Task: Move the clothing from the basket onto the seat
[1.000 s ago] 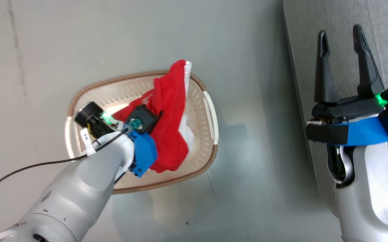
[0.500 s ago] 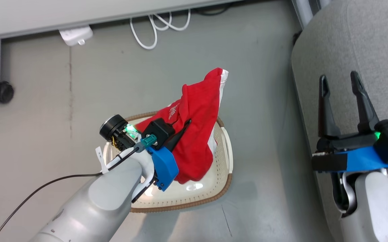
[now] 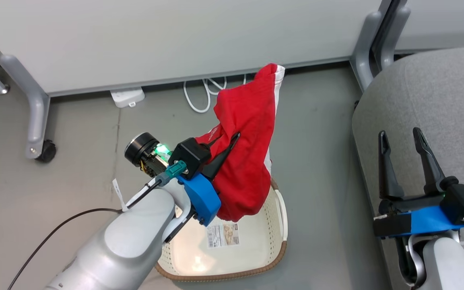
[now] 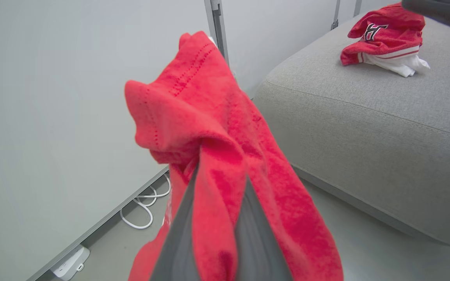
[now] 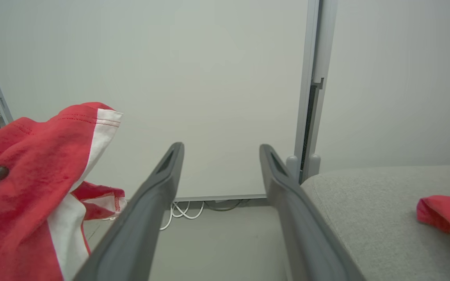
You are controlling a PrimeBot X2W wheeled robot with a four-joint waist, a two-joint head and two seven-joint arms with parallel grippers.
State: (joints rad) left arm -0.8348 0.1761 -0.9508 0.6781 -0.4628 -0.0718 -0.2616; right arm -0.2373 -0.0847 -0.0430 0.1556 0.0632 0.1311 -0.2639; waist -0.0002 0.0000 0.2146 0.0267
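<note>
My left gripper [image 3: 232,141] is shut on a red jersey [image 3: 250,137] with white trim and holds it in the air above the cream basket [image 3: 252,257], whose bottom label shows. In the left wrist view the red cloth [image 4: 217,156] is pinched between my two fingers. A second red jersey [image 4: 385,39] lies crumpled on the grey seat [image 4: 365,128], and a bit of it shows in the right wrist view [image 5: 447,214]. My right gripper [image 3: 401,137] hangs open over the seat's near edge [image 3: 417,100], nothing between its fingers [image 5: 162,187].
A pale partition wall [image 3: 175,36] with grey legs [image 3: 34,108] on castors stands behind the basket. White cables [image 3: 199,94] and a power strip [image 3: 127,96] lie on the grey floor at its foot. A metal post [image 3: 370,40] stands beside the seat.
My left gripper has lifted the red jersey out of the basket and up. The head camera has tilted up, bringing the wall, the cables and more of the seat into view.
</note>
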